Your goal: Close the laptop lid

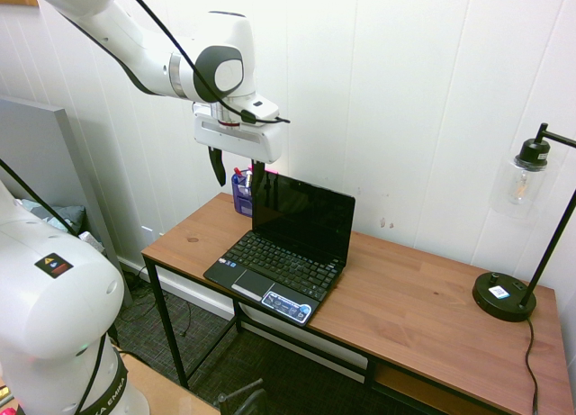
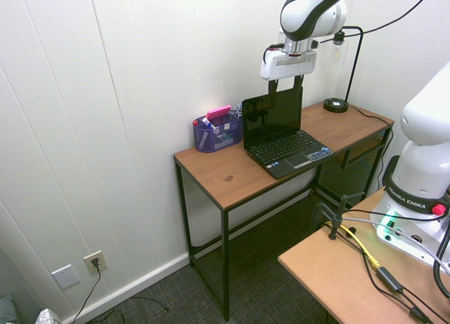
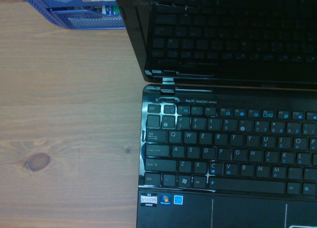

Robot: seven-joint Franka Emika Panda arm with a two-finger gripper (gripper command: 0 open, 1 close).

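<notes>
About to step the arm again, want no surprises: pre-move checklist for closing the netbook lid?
1. Gripper open: ok
2. Laptop lid upright, so still to be closed: ok
3. Keyboard free of loose objects: ok
4. Mesh organizer out of the lid's closing path: ok
5. Desk lamp away from the netbook: ok
6. Fingertips clear of the lid: cannot tell

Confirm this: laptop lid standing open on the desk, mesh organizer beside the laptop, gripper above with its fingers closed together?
One thing is off: the gripper is open, its fingers well apart, as the first exterior view shows. The rest holds.
</notes>
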